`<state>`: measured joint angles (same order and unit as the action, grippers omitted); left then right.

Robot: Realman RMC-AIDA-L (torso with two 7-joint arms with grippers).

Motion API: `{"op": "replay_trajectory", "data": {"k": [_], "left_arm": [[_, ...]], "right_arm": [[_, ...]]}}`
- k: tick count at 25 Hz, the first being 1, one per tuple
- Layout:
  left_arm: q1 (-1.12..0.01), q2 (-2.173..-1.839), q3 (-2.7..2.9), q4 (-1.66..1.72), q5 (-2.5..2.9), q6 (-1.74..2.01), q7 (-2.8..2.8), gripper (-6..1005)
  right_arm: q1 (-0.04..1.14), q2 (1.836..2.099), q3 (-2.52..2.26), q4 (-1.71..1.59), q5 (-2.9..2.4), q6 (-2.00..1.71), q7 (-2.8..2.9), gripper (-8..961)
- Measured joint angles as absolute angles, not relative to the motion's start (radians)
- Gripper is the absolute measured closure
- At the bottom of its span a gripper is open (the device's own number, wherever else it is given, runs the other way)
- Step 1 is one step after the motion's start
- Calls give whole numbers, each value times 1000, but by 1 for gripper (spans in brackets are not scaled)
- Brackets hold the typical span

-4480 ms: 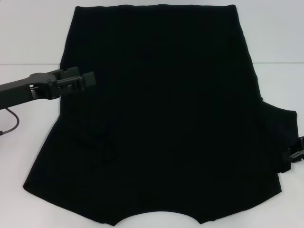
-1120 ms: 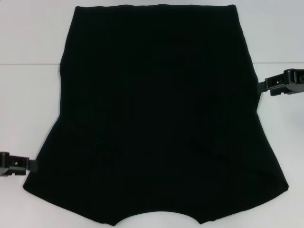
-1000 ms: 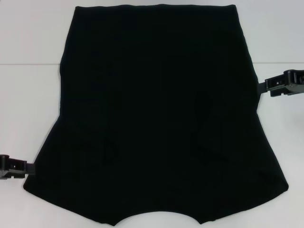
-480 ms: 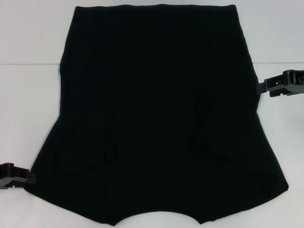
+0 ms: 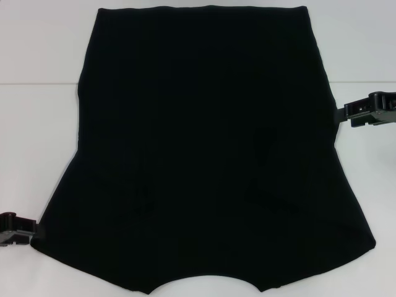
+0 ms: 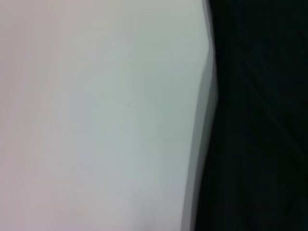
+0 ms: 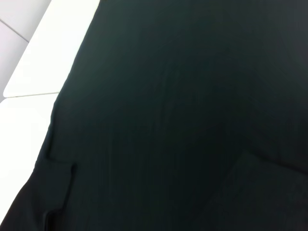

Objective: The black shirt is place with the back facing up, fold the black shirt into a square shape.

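The black shirt [image 5: 204, 148] lies spread flat on the white tabletop [image 5: 37, 136], filling most of the space in front of the robot. Its plain side faces up; no lettering shows. Both sleeves are already folded in over the body, so the outline is narrower at the far end and flares wider toward the near end, where a curved neckline notch cuts into the near edge. Faint ridges in the cloth on the near left and near right show where the tucked sleeves lie under or over the top layer.

The left hand [image 5: 15, 228] sits low at the left edge of the scene, just beside the shirt's near left corner, its tip reaching the cloth's edge or nearly so. I cannot tell whether its fingers are apart or together, and I cannot tell if it grips any fabric. The left wrist view shows only bare tabletop next to the shirt's dark edge.

The right hand [image 5: 370, 111] hovers at the right side, farther from the robot than the left one, just beside the shirt's right edge about halfway along its length. Its tip points toward the cloth. Whether its fingers are spread or closed I cannot tell. The right wrist view looks over the shirt, with a folded flap visible.
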<state>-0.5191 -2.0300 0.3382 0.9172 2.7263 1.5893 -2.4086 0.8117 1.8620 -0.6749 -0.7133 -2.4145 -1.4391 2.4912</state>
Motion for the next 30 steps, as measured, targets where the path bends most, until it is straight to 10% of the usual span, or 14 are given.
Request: {"op": "replay_trajectory", "data": {"k": [30], "left_arm": [[-574,-2056,385,885,2716,1583,-2393,691]], "right_arm": [[803,1860,-647,-723,-2410,-1471,2491,406]]}}
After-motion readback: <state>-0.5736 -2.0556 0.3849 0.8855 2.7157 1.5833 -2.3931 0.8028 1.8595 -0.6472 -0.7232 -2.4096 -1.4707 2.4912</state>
